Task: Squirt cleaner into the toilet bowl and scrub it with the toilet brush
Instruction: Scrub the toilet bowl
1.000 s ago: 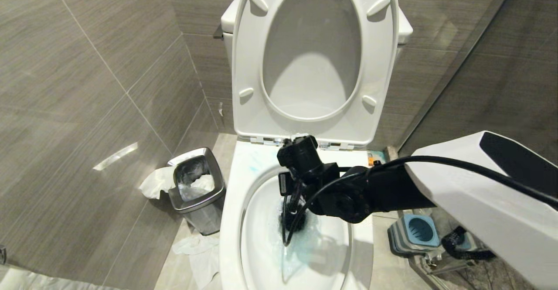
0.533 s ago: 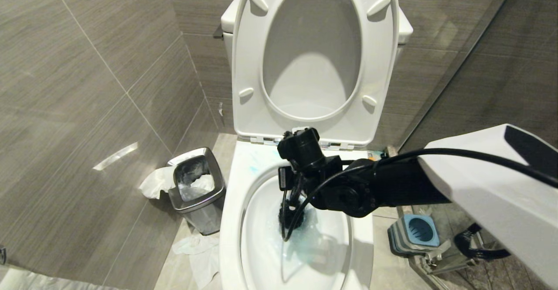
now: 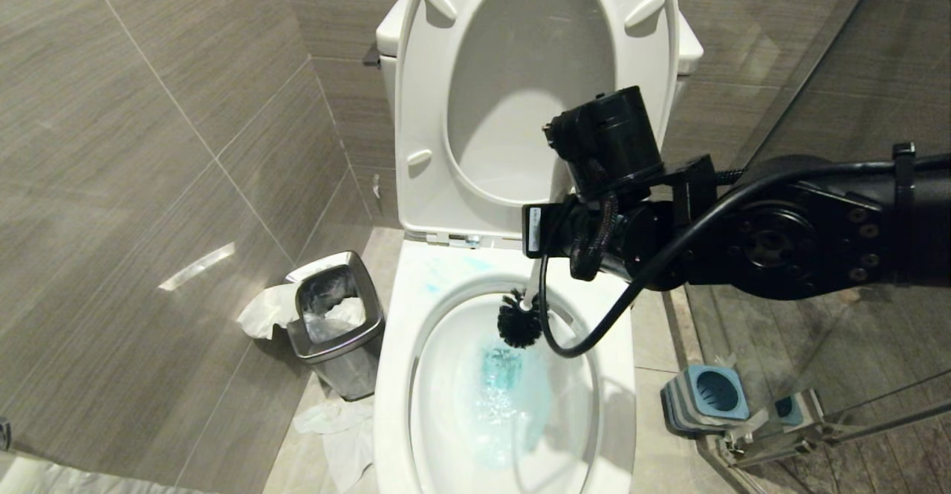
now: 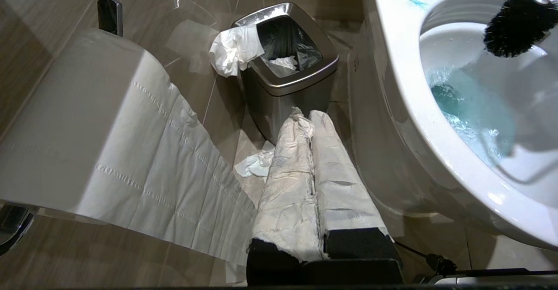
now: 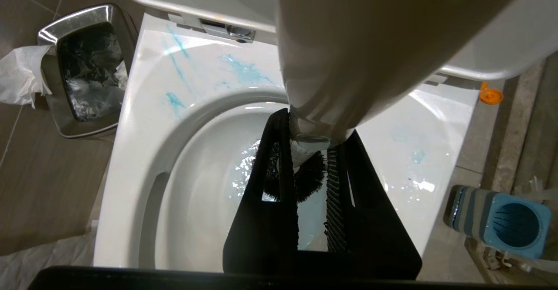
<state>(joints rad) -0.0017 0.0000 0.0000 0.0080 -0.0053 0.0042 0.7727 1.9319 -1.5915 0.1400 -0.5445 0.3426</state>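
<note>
Grey-tiled bathroom, steel bin (image 3: 336,323) beside toilet bowl (image 3: 394,375), right hand (image 5: 311,168) gripping toilet brush (image 3: 518,320)

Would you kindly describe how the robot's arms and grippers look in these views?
The right arm is glossy black, with a round bolted joint plate, a cylindrical black module and a looping black cable. The right gripper has flat black fingers with ribbed pads. The left gripper has black fingers wrapped in white paper.

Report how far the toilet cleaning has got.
Done: blue cleaner tints the water in the toilet bowl and streaks its rim. In hand: the right claw is shut on the toilet brush, its bristles hanging above the water. Left: any more scrubbing, then parking the brush in its holder on the floor.
</note>
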